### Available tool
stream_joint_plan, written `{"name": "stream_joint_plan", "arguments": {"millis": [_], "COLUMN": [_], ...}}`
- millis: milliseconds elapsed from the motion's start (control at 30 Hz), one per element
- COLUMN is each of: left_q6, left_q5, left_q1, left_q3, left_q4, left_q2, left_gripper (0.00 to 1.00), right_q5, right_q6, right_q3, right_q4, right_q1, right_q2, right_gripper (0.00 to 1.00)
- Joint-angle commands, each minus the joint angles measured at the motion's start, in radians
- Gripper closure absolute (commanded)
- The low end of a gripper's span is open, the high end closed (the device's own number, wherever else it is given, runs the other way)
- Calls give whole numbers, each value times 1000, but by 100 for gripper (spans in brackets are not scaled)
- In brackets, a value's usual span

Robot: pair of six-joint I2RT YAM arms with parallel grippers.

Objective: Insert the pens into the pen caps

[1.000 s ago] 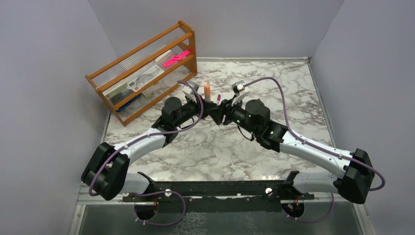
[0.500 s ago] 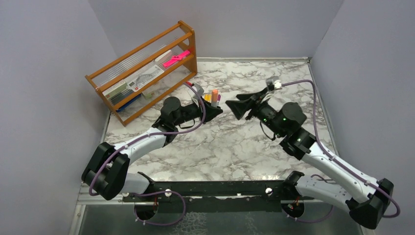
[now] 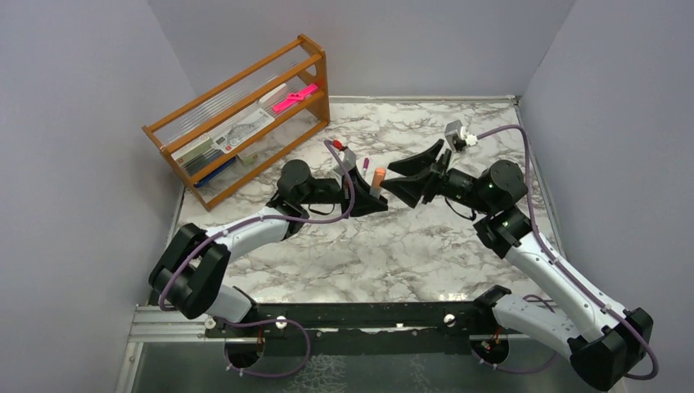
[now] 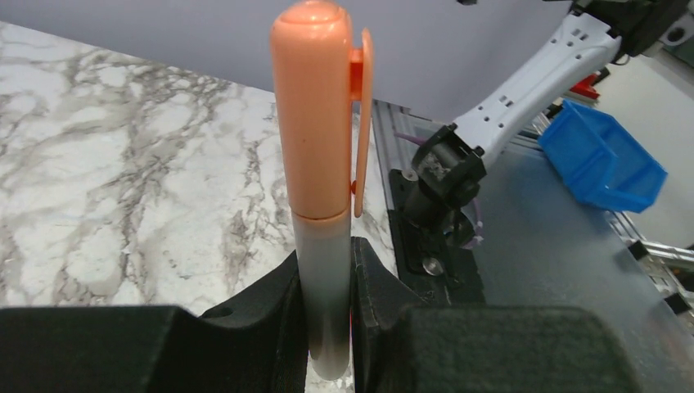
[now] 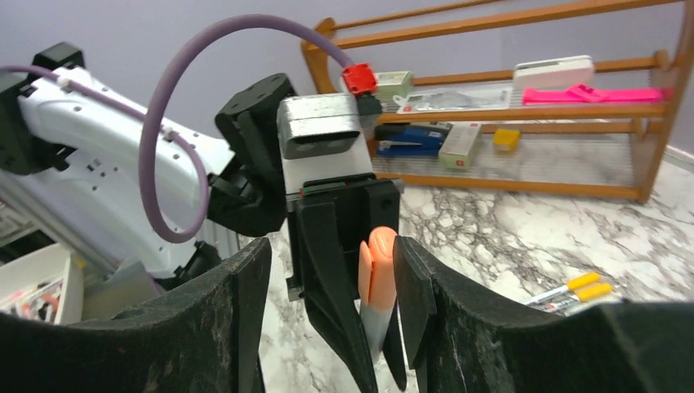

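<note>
My left gripper [image 3: 376, 201] is shut on the grey barrel of a pen [image 4: 324, 278] and holds it upright. The pen wears an orange-pink cap [image 4: 315, 106] with a clip, also seen from above [image 3: 378, 178]. My right gripper [image 3: 401, 178] is open and empty, facing the left gripper from the right. In the right wrist view the capped pen [image 5: 378, 266] stands between the spread fingers [image 5: 421, 299], close to the right one. Whether it is inside the jaws I cannot tell. Two yellow-capped pens [image 5: 573, 291] lie on the table. A small purple-ended pen [image 3: 366, 164] lies behind the grippers.
A wooden rack [image 3: 245, 123] stands at the back left, holding a pink flat item [image 3: 295, 98], a stapler and small boxes. The marble tabletop [image 3: 368, 246] is ringed by grey walls. A black rail [image 3: 352, 315] runs along the near edge between the arm bases.
The right gripper pulled away to the right and opened, rising as it went. The left gripper moved right and nearer with the capped pen.
</note>
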Motion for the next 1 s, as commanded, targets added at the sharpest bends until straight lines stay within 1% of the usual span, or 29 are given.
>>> {"name": "stream_joint_plan", "arguments": {"millis": [0, 133, 300, 433, 567, 667, 833, 967], "left_q6": [-24, -26, -23, -24, -26, -27, -32, -36], "left_q5": [98, 94, 100, 95, 90, 85, 84, 74], "left_q1": [-13, -17, -26, -32, -33, -34, -35, -35], "left_q3": [32, 33, 36, 37, 39, 43, 50, 47], "left_q4": [64, 65, 70, 71, 74, 76, 78, 79], "left_q2": [19, 19, 19, 26, 28, 28, 28, 18], "left_gripper": [100, 100, 100, 100, 100, 100, 100, 100], "right_q5": [-145, -147, -137, -136, -129, -127, -117, -112], "right_q6": [-18, -17, -13, -8, -8, -9, -18, -23], "right_q3": [35, 33, 34, 35, 29, 26, 28, 27], "right_q4": [65, 74, 82, 84, 78, 77, 68, 63], "right_q1": [-6, -5, -6, -7, -5, -6, -6, -5], "right_q2": [28, 48, 61, 70, 76, 80, 90, 100], "right_gripper": [45, 51, 53, 59, 60, 63, 64, 63]}}
